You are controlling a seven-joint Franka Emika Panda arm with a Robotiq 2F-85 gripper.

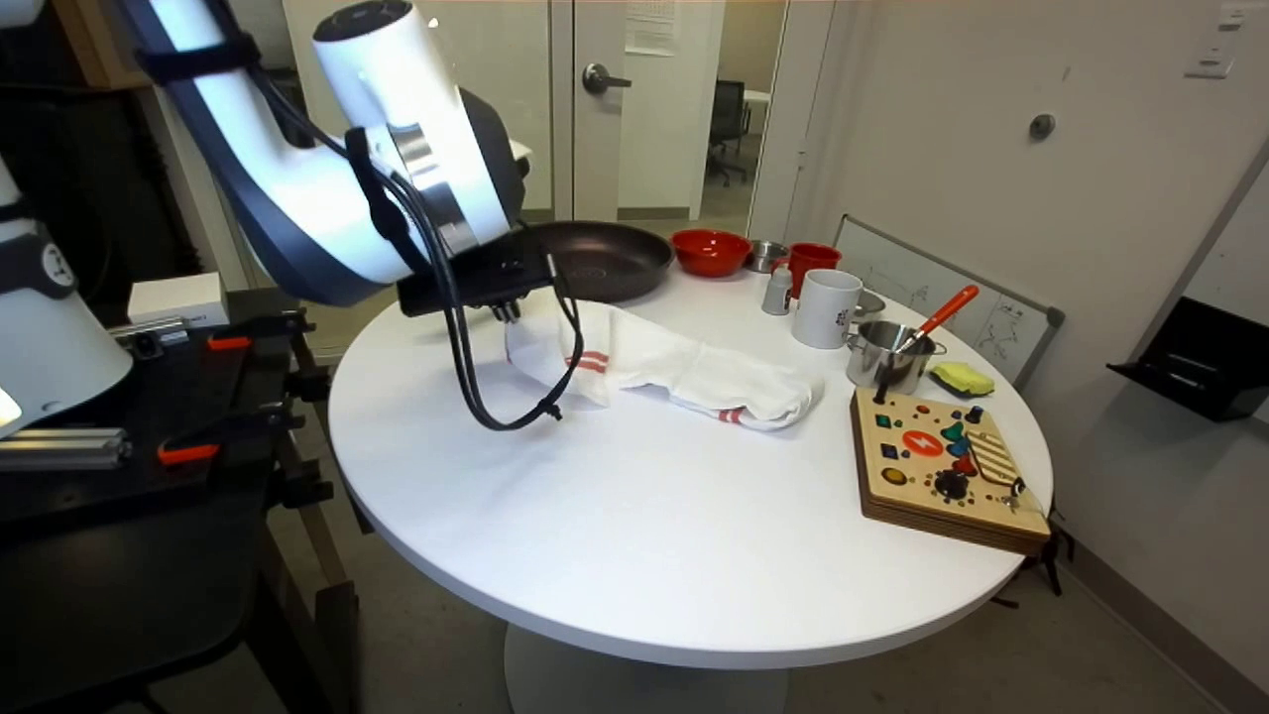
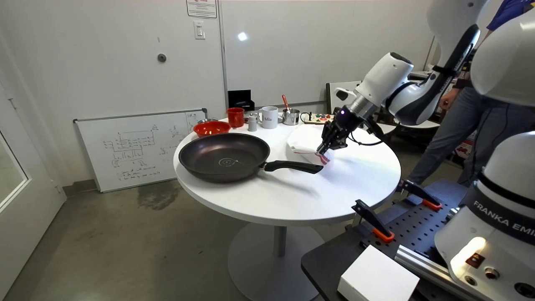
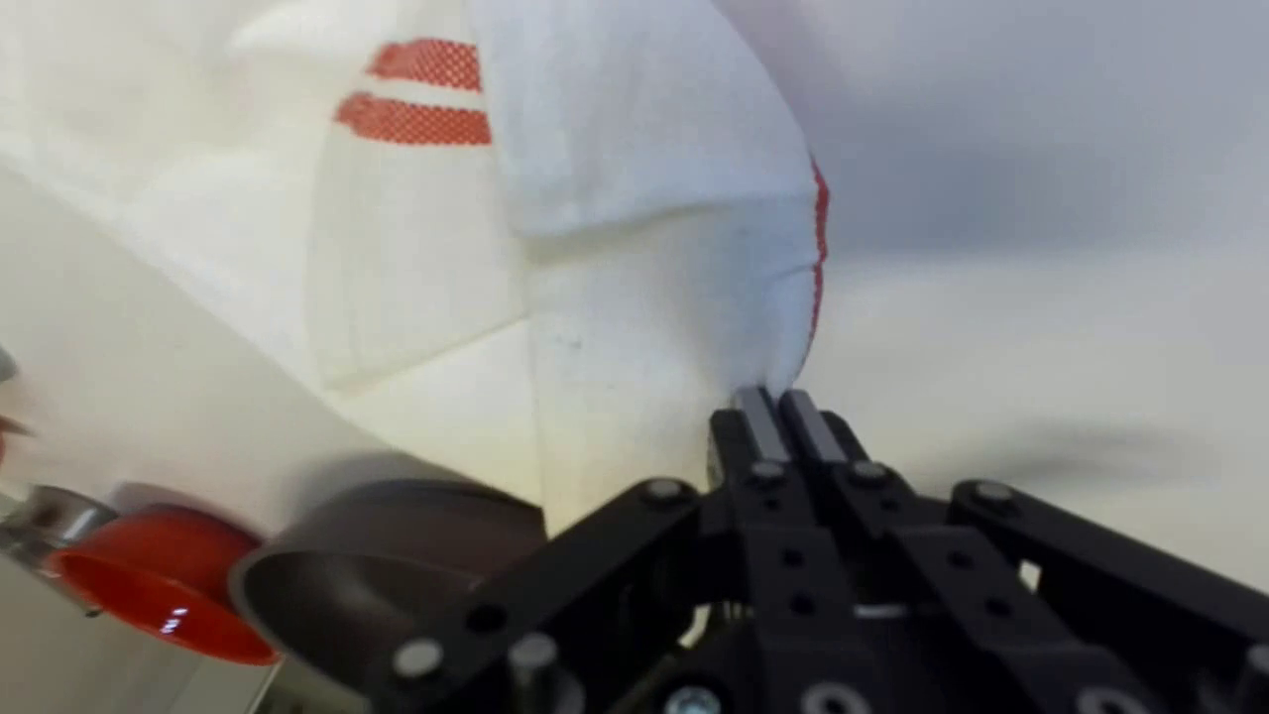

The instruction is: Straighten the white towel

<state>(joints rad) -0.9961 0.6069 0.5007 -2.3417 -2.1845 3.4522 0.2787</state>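
The white towel [image 1: 734,379] with red stripes lies bunched and folded across the white table in both exterior views [image 2: 304,138]. My gripper [image 1: 508,311] is at the towel's end nearest the robot base; it also shows in an exterior view [image 2: 321,150]. In the wrist view, the gripper [image 3: 778,397] is shut with a pinch of the towel [image 3: 625,288] between its fingertips. The held end is lifted a little, and the towel slopes from the fingertips down to the table. A fold with a double red stripe lies beyond it. The towel's underside is hidden.
A dark frying pan [image 2: 225,159] stands beside the towel, its handle [image 2: 294,166] pointing toward the gripper side. A red bowl [image 1: 711,253], white mug [image 1: 827,309], grey shaker [image 1: 778,292], steel pot [image 1: 882,359] and wooden switch board [image 1: 942,471] stand along the table [image 1: 634,555].
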